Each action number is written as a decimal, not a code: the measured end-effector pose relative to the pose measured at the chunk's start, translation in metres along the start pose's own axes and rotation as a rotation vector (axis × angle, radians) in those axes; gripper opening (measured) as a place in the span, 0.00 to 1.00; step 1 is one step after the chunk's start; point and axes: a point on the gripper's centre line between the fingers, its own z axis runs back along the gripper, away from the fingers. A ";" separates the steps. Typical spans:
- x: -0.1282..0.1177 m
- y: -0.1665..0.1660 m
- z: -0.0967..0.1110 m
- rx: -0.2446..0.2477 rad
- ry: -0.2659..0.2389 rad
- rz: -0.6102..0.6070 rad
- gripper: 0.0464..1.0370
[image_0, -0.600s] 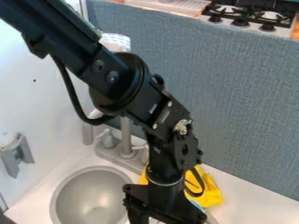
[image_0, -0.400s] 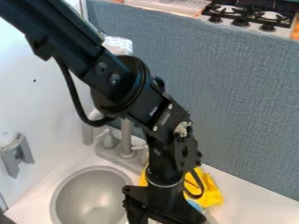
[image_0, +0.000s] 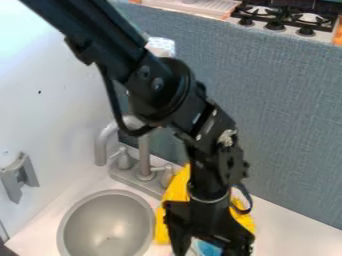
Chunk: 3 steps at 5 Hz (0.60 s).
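Beside the round sink basin (image_0: 105, 220), the gripper (image_0: 208, 240) hangs near the unlifted yellow cloth (image_0: 176, 190), its grip and progress impossible to tell

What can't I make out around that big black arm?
Camera view:
Gripper: lower end cut off by the bottom edge; anything held is unclear.
Yellow item: partly hidden behind the arm.
Blue item: partly covered by the gripper; unidentifiable.
Stove: far part beyond the top edge.
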 end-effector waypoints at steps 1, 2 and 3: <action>0.013 -0.004 -0.005 0.001 -0.022 -0.009 0.96; 0.026 -0.006 -0.013 0.021 -0.021 -0.023 0.96; 0.036 -0.010 -0.021 0.043 -0.013 -0.021 0.96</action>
